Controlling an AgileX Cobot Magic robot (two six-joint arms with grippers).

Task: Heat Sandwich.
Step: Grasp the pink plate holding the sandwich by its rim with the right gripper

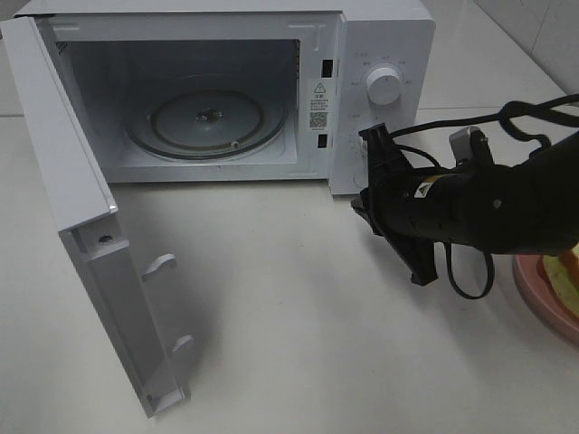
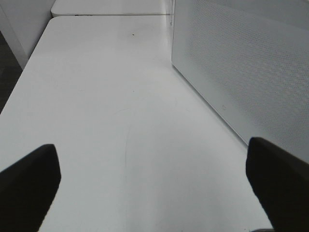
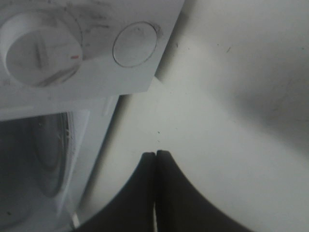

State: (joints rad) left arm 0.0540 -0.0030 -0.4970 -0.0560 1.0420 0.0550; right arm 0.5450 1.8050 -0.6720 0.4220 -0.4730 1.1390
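Note:
The sandwich (image 1: 568,271) shows only as a yellow-green sliver at the right edge of the exterior view. It lies on a pink plate (image 1: 541,303) and my right arm partly covers it. The white microwave (image 1: 384,45) stands open, its glass turntable (image 1: 208,122) bare. My right gripper (image 1: 361,206) is shut on nothing, low in front of the microwave's control panel, well left of the plate. In the right wrist view its fingertips (image 3: 155,158) are pressed together just above the table. My left gripper (image 2: 152,188) is open over bare table, out of the exterior view.
The microwave door (image 1: 86,226) swings out toward the front left. The control panel carries a knob (image 1: 384,87), also in the right wrist view as the knob (image 3: 38,48) beside a round button (image 3: 135,44). The microwave door's perforated outer face (image 2: 241,63) runs alongside my left gripper.

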